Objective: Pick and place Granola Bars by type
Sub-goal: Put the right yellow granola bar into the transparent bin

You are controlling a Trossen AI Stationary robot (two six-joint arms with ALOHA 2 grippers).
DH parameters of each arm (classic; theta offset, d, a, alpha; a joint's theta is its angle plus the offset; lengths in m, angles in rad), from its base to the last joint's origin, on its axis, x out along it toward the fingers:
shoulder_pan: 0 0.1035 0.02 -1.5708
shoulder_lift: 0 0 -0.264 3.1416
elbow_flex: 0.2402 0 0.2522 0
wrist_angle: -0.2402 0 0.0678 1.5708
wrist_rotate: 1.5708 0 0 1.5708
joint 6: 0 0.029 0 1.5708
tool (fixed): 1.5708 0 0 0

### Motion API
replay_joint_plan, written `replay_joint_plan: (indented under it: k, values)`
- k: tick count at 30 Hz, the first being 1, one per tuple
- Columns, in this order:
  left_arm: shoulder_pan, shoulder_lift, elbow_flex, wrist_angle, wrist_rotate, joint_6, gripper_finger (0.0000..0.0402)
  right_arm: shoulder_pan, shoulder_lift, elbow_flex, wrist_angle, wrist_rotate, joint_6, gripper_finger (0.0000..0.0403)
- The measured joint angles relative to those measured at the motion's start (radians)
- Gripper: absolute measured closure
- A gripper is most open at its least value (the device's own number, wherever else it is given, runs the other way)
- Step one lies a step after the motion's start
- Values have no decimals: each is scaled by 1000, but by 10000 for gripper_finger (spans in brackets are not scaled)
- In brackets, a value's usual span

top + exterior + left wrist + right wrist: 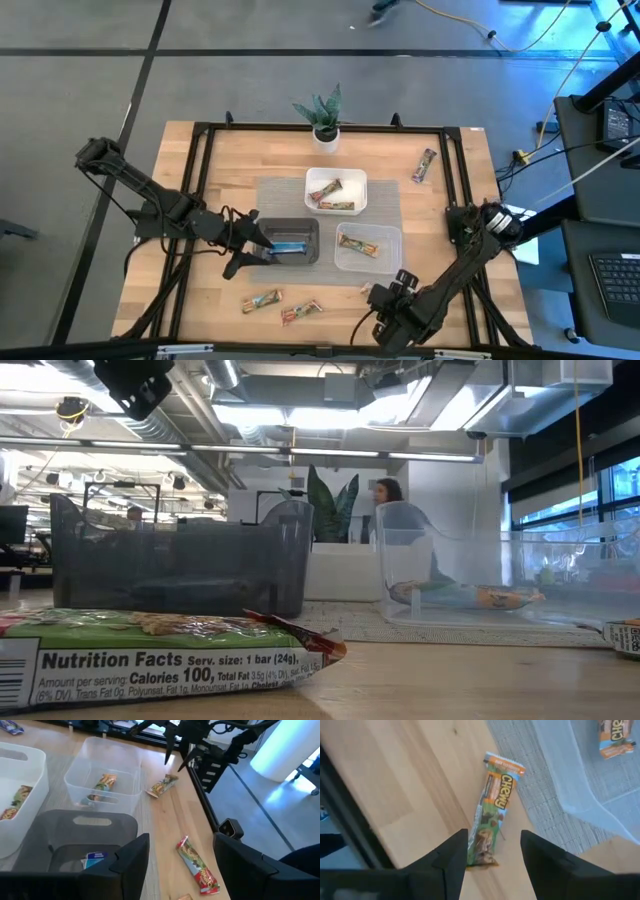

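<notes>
The left gripper [256, 252] hangs part open over the dark tray [290, 241], blue bar [290, 248] inside. The right gripper [490, 847], fingers apart, hovers over a Chewy bar [492, 802] on the counter [440, 210]. Next: lower and pinch it.

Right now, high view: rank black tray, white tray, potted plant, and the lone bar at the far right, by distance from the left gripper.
From the left gripper:
1. Black tray, right beside it.
2. White tray, table middle.
3. Potted plant, far edge.
4. Lone bar, far right.
</notes>
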Motion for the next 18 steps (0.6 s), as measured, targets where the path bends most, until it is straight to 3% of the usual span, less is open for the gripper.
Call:
replay_joint_plan:
  k: [12,18]
  values:
    - [0,0,0,-6,7,-1,191,0,67,-1,44,14,19,217]
    - [0,1,0,-6,6,-28,188,0,103,-1,35,-62,18,217]
